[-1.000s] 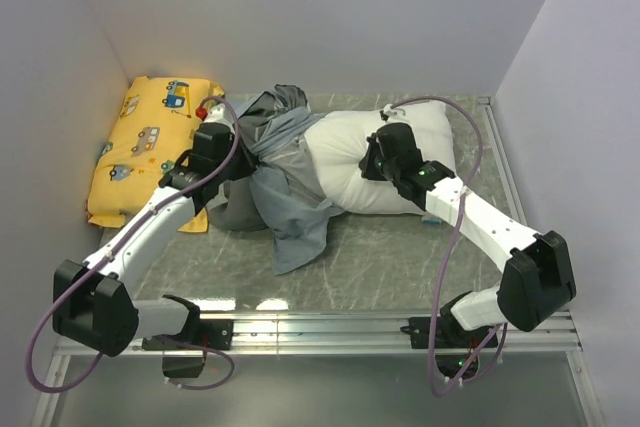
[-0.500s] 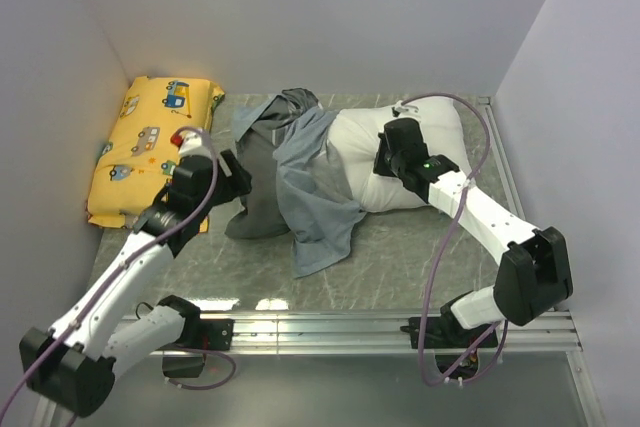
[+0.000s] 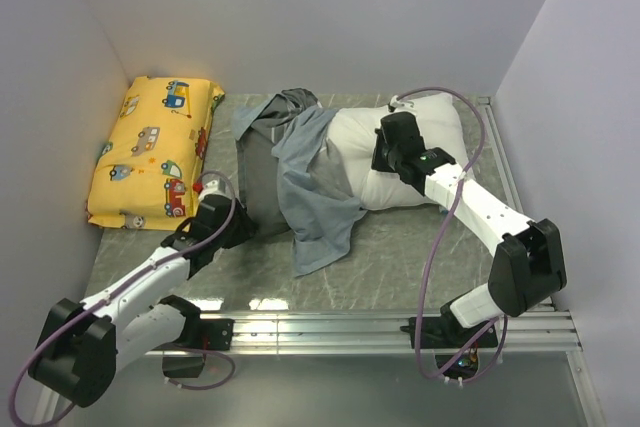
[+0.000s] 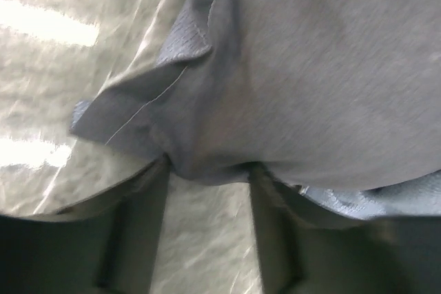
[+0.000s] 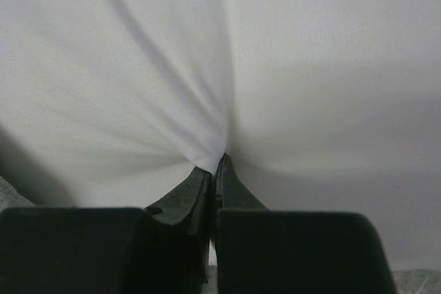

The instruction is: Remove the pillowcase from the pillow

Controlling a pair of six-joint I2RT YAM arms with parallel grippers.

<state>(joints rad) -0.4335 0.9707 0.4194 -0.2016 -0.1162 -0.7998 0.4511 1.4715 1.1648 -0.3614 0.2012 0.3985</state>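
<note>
The grey pillowcase lies crumpled on the table, its right part still over the left end of the white pillow. My left gripper is low at the pillowcase's near left edge. In the left wrist view its jaws stand wide apart, with a folded hem of the pillowcase lying across the fingertips, not clamped. My right gripper is on top of the pillow, shut on a pinch of its white fabric, which puckers at the closed tips.
A yellow cushion with cartoon vehicles lies against the left wall. Walls stand close at the left, back and right. A metal rail runs along the near edge. Bare marble-pattern tabletop shows in front of the pillow.
My left gripper has let go of the pillowcase and drawn back from the far left toward the near edge. The pillowcase has dropped and spread out. My right gripper still holds the pillow.
</note>
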